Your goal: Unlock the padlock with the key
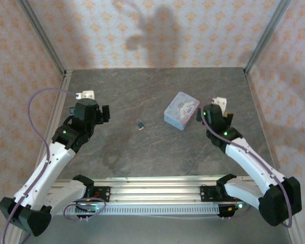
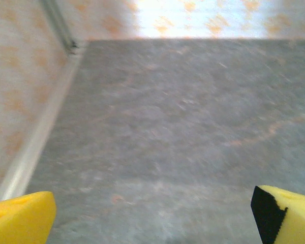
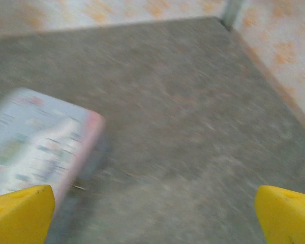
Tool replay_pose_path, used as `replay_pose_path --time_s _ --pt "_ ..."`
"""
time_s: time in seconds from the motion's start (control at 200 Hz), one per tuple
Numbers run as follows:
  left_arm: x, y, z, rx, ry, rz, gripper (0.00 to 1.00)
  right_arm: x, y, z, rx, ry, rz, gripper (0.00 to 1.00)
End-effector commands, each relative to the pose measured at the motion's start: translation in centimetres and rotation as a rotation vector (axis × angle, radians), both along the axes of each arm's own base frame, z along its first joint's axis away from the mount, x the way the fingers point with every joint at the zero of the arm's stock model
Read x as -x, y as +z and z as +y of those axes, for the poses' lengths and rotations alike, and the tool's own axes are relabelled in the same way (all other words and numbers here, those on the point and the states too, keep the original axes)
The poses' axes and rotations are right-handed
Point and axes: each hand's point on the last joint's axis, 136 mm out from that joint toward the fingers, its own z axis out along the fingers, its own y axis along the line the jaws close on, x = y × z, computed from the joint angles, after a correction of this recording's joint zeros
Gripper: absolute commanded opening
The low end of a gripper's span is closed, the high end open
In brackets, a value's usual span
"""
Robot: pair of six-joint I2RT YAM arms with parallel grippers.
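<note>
Seemingly the pickup is being prepared: left claw (image 1: pixel 86 95) and right claw (image 1: pixel 219 102) both open, empty; padlock (image 1: pixel 140 123), at the tin's (image 1: pixel 182 110) eight o'clock, needing grasping.

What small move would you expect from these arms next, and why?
Probably the left tool swings toward the padlock to steady it. That tool is open and empty, and the padlock lies untouched mid-table, just left of the tin.

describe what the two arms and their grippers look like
Both the left arm and right arm have white curved shells with black joints and a small green light near the wrist. A thin purple cable loops along the left arm. The left gripper and right gripper have yellow fingers, one on the left edged black.
</note>
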Motion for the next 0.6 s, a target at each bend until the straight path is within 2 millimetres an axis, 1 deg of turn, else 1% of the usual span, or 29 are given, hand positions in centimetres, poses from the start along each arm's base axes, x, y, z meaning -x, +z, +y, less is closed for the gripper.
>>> replay_pose_path --time_s 0.0,0.12,0.24,0.285,0.31,0.345,0.435,0.495,0.55,0.596 --pt "0.0 -0.2 4.1 -0.094 0.152 -0.050 1.00 0.2 0.5 -2.9 0.034 -0.107 -0.155 1.00" --pt "-0.8 -4.4 3.7 -0.108 0.086 -0.007 1.00 0.5 -1.0 -4.8 0.026 -0.165 -0.228 1.00" --pt "-1.2 -8.1 4.0 -0.085 0.097 -0.004 1.00 0.2 -2.1 -5.5 -0.034 -0.158 -0.317 1.00" --pt "-1.4 -8.9 4.5 -0.063 0.145 -0.056 1.00 0.1 -2.5 -5.5 -0.053 -0.140 -0.355 1.00" --pt "-1.4 -9.2 4.8 -0.049 0.175 -0.089 1.00 0.0 -2.3 -5.4 -0.061 -0.126 -0.385 1.00" --pt "-1.5 -9.8 4.9 -0.040 0.186 -0.123 1.00 0.2 -2.7 -5.5 -0.063 -0.121 -0.405 1.00" --pt "-2.0 -10.9 4.5 -0.027 0.158 -0.192 1.00 0.1 -3.5 -6.2 -0.059 -0.139 -0.404 1.00" --pt "-2.5 -11.2 4.0 -0.024 0.123 -0.231 1.00 -0.4 -4.2 -6.5 -0.059 -0.141 -0.382 1.00" --pt "-2.9 -11.6 3.6 -0.041 0.094 -0.239 1.00 -0.9 -4.6 -6.7 -0.068 -0.141 -0.380 1.00" --pt "-3.3 -12.0 3.6 -0.061 0.083 -0.232 1.00 -1.4 -4.6 -6.7 -0.075 -0.140 -0.391 1.00"
